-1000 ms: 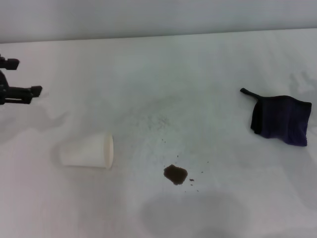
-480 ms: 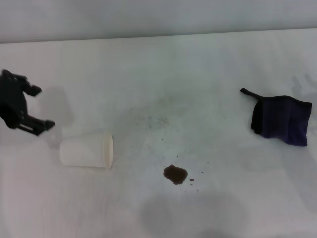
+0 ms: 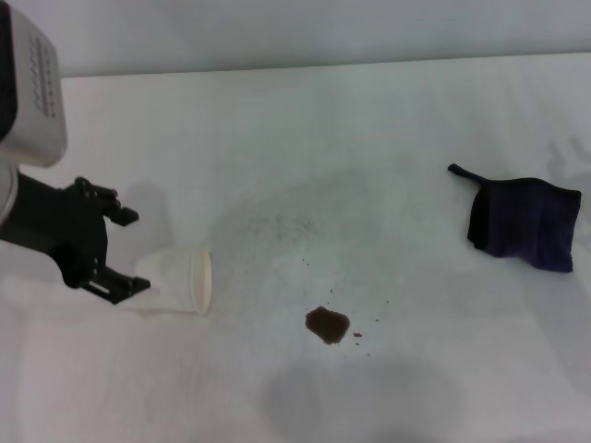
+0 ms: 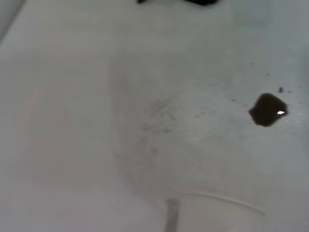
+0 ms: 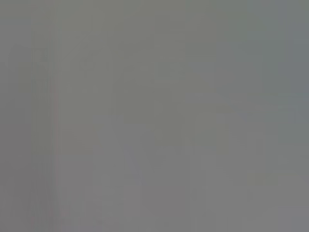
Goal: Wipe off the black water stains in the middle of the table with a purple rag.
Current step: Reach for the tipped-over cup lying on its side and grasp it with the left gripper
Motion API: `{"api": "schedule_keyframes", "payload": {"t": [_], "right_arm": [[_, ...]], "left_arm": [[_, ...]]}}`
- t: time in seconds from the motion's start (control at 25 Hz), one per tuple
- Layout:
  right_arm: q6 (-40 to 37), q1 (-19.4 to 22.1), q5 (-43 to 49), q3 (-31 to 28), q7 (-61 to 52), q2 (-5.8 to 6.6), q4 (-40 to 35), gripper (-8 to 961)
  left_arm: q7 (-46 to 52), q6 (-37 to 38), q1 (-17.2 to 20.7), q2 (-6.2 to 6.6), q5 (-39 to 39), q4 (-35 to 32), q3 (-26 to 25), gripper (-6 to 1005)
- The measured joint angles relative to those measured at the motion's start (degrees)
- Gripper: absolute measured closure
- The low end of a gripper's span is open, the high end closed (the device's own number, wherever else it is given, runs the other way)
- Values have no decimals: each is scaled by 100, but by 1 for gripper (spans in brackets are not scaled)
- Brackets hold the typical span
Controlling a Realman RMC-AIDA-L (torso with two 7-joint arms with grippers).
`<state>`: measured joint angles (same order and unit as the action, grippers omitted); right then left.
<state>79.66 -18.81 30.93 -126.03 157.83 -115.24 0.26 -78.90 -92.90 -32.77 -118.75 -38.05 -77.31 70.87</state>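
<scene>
Counter [image 3: 369,129]: a broad plain white surface with faint grey scuffs near its middle; everything else lies on it.

Left pincer [image 3: 123,253]: black, at the robot's left side of the counter, its two fingers spread wide. The fingers are still above the paper cup's closed end, the near fingertip over the cup's body, so the cup's base is not yet between them; whether either tip touches the cup cannot be told.

Right pincer: not seen in the head view, and its wrist view shows only a flat grey field.

Purple rag [image 3: 524,222]: well apart from the left pincer, far off to its right near the counter's right edge, lying crumpled flat, with a thin black loop tail trailing from its far corner.

Paper cup [image 3: 181,280]: white, on its side, open mouth facing away from the left pincer, toward the counter's middle.

Black water stains [image 3: 327,324]: a small dark blotch with tiny specks around it, to the right of the left pincer and beyond the cup's mouth, slightly nearer the robot.
</scene>
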Motion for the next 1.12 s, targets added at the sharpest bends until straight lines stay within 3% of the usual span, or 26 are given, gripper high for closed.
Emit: {"api": "schedule_keyframes", "payload": {"t": [0.4, 0.72, 0.88, 1.12], "right_arm": [[57, 62, -26, -21, -7, 2, 10, 602], [60, 98, -24, -27, -7, 11, 10, 600], [66, 119, -11, -27, -7, 11, 20, 599], [77, 149, -4, -27, -7, 17, 22, 598]], "left_arm": [[-235, 120, 21, -6, -32, 333, 68, 127], [-462, 1002, 227, -19, -43, 821, 751, 126], [-705, 1342, 170, -25, -219, 1294, 760, 127], [-962, 1754, 201, -26, -457, 1482, 742, 127]]}}
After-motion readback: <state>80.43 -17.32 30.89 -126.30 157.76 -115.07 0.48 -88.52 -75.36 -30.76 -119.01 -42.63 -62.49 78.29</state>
